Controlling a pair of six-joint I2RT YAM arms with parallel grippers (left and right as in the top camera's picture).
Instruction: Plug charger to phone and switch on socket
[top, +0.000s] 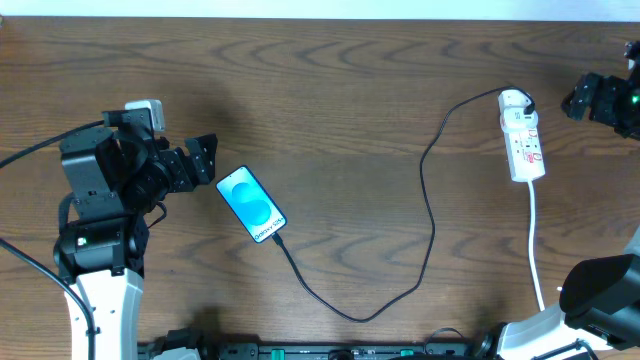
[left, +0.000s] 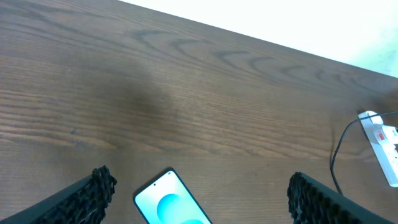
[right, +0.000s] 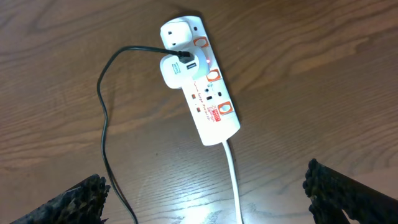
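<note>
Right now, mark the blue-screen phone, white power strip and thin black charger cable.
blue-screen phone (top: 251, 204), overhead view, screen centre.
white power strip (right: 207, 96), right wrist view, body centre.
thin black charger cable (top: 432, 228), overhead view, mid-length.

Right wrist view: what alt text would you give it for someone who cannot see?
A white socket strip lies on a wooden table, a white adapter plugged in, its black charger cable looping away left. The open right gripper frames the bottom corners.

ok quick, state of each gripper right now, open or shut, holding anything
left gripper: open, holding nothing
right gripper: open, holding nothing
</note>
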